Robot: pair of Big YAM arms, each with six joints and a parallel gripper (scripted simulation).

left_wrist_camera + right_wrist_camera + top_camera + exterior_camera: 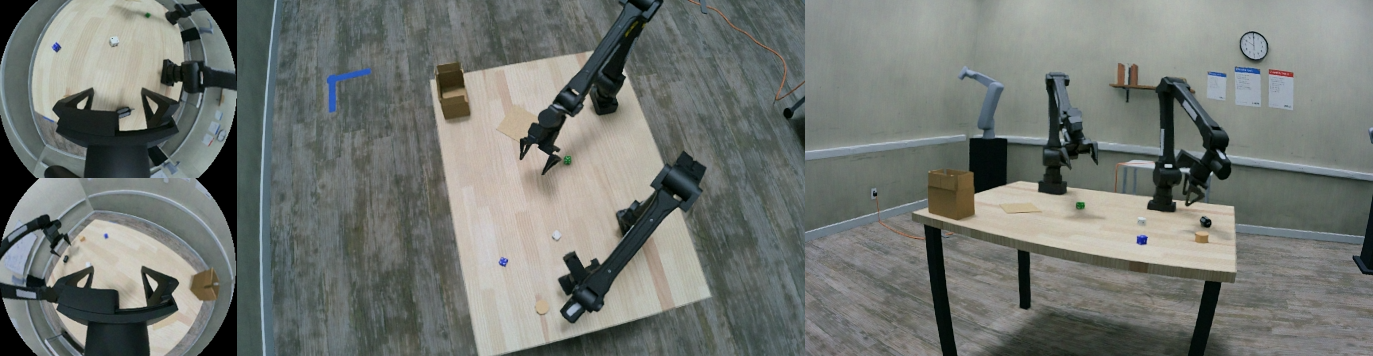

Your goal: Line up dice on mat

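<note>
Note large pale wooden table [497, 210] [1065, 230] [87, 59] [127, 253]; take edges as in exterior view. Mark two black jointed arms, based along far long edge. See left gripper [578, 272] [1189, 192] [118, 89] [61, 250] wide open above table, toward right short edge; see right gripper [532, 166] [1083, 166] [118, 267] also wide open, raised between mat and middle. Record blue L-shaped mark [332, 80] on floor, beyond near long edge. Place open brown cardboard box [456, 106] [951, 194] [204, 285] at near-left corner. Log flat tan square mat [514, 124] [1020, 208] [169, 322] near left short edge, partly covered by right arm in top view. Find round light-wood disc [542, 307] [1201, 237] [83, 239] near right short edge; find small black cylinder [1205, 221] [125, 112] [66, 259] behind, nearer far-right corner. List dice, all off mat: blue cube die [503, 261] [1142, 240] [56, 47] [106, 236] toward near long edge, right half; white cube die [556, 235] [1141, 221] [114, 41] [88, 264] farther in; green cube die [567, 160] [1080, 205] [148, 15] toward far long edge, between arm bases and mat. Top numbers: cannot tell.
</note>
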